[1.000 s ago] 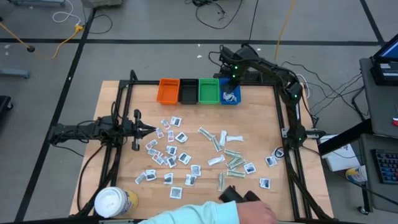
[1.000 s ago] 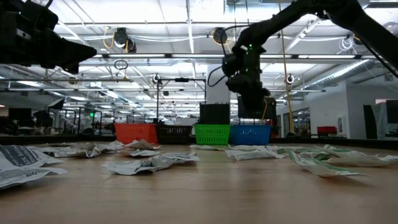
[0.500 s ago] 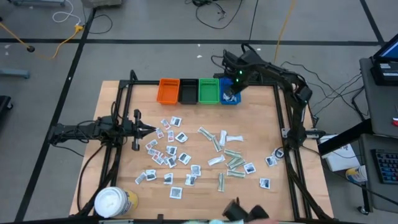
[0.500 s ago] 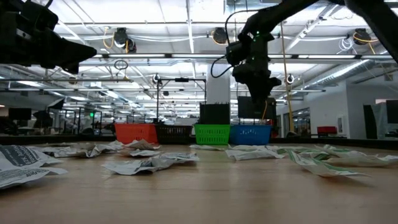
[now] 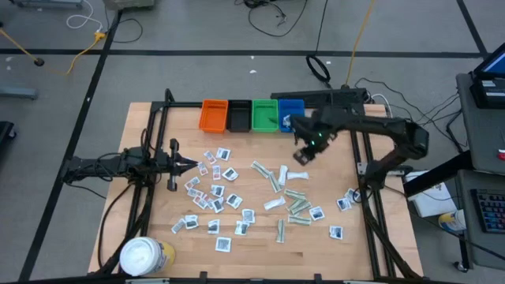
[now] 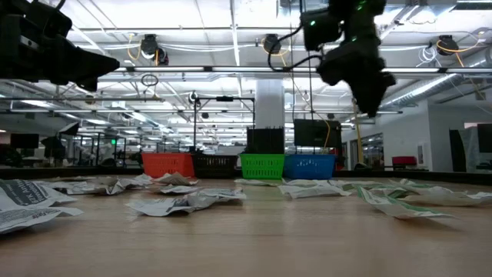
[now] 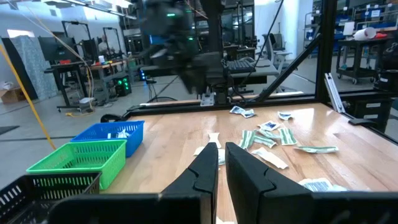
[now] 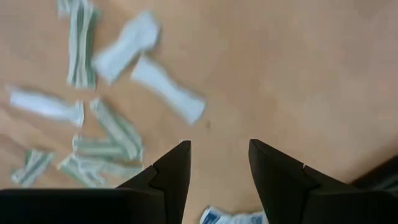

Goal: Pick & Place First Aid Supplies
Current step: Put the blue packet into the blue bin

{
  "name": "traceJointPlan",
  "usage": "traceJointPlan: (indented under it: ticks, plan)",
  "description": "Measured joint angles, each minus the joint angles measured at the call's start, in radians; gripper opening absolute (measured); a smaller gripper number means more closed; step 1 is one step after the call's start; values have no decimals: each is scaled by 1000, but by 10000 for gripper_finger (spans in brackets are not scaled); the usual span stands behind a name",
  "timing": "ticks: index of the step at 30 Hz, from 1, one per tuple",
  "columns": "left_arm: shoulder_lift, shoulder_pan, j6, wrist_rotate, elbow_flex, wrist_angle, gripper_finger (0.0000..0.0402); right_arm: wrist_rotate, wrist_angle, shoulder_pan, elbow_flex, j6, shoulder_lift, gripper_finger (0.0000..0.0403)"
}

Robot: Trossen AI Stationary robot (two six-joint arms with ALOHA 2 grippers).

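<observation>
The right gripper (image 5: 302, 155) is held above the table (image 5: 331, 189), just in front of the blue bin (image 5: 291, 115) and over the far edge of the scattered first aid supplies (image 5: 237, 193). Its fingers (image 8: 171, 171) are spread apart and nothing is gripped between them; bare wood is seen in the gap. In the low view the right gripper (image 6: 374, 96) is raised well above the tabletop, higher than the bins.

The left gripper (image 5: 192, 164) is parked at the left side of the table, pointing toward the packets, with its fingers (image 7: 205, 171) nearly closed and nothing held.

The first aid supplies are spread flat across the middle of the table: white squarish sachets (image 5: 218, 197) are grouped toward the left and front, and pale green-white strip wrappers (image 5: 293, 203) lie toward the right. A few sachets (image 5: 345, 203) are placed apart near the right frame. Some packets are seen inside the blue bin in the left wrist view.

4 bins are lined up along the far edge: the orange bin (image 5: 213, 115), the black bin (image 5: 238, 115), the green bin (image 5: 265, 115) and the blue bin. A white-lidded yellow tub (image 5: 146, 255) is set at the front left corner.
</observation>
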Motion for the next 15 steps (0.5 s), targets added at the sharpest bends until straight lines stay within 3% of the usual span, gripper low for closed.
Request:
traceJointPlan:
  ticks: [7, 15]
  plan:
    - [0, 0, 0, 0, 0, 0, 37, -1, -1, 204, -124, 228, -120, 155]
    - [0, 0, 0, 0, 0, 0, 37, -4, -3, 391, -155, 425, -155, 155]
